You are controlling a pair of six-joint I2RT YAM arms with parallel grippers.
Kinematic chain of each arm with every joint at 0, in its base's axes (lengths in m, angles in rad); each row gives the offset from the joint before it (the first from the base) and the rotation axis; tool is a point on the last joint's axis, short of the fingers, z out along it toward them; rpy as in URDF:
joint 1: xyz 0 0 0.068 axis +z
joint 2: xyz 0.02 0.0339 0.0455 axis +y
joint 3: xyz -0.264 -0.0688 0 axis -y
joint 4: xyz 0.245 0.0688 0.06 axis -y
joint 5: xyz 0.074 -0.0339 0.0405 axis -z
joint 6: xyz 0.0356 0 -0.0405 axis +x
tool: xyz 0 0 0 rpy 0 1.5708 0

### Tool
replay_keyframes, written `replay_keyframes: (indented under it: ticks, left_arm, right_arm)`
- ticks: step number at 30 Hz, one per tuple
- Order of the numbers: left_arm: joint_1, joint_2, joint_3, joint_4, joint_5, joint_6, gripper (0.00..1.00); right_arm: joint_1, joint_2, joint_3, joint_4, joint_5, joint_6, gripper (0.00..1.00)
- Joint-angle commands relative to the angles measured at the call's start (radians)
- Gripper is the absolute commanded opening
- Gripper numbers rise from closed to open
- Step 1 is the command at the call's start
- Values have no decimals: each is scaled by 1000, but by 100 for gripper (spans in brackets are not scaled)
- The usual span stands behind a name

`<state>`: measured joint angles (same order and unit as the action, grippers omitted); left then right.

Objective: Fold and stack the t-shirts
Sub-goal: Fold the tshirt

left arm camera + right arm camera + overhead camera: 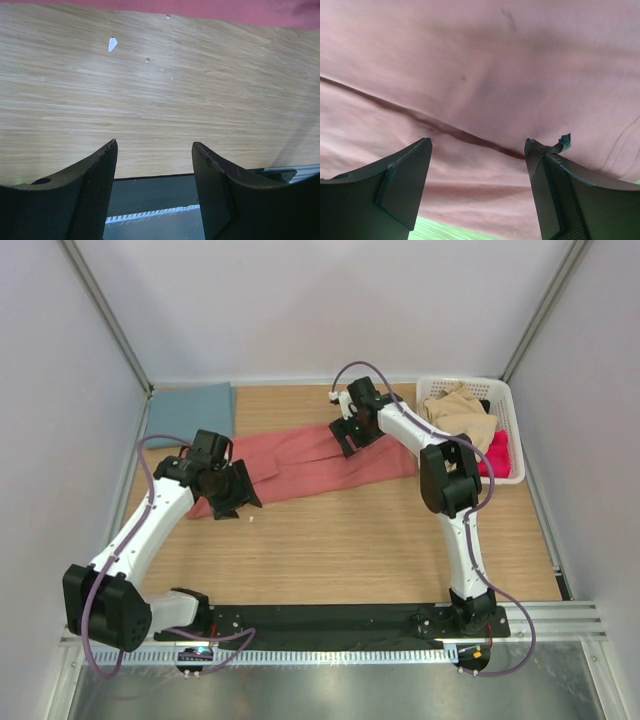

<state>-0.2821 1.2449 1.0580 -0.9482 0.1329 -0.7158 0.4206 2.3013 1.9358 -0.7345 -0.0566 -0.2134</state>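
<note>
The salmon-red t-shirt (300,462) is lying as a long band across the worktop (350,540), its long axis running from the near left toward the far right. The left gripper (155,145) is hanging at the band's left end, jaws fairly wide apart and holding nothing; under it is mostly bare wood. The right gripper (477,142) is hovering directly above the right half, jaws spread wide and empty, a crease passing between them. The right arm is reaching far and leftward with a bent elbow; the left arm is stretching forward. The teal-blue t-shirt (190,412) is resting folded in the far left corner.
</note>
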Motion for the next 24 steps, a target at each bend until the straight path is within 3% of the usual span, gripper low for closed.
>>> replay_keyframes:
  ticks: [1, 5, 9, 15, 24]
  left_arm:
    - [-3, 2, 23, 38, 2, -40, 63]
    - [-2, 21, 25, 40, -33, -53, 66]
    - [17, 80, 49, 46, -64, -103, 69]
    - [55, 301, 229, 2, -183, -240, 70]
    - [58, 635, 510, -155, -242, -401, 73]
  right_arm:
    - [41, -85, 40, 73, -42, -1, 83]
    - [93, -42, 127, 64, 20, -3, 89]
    - [118, -3, 189, 24, -38, -37, 89]
    - [150, 15, 181, 49, -126, -115, 89]
    - [158, 64, 201, 58, -175, -162, 88]
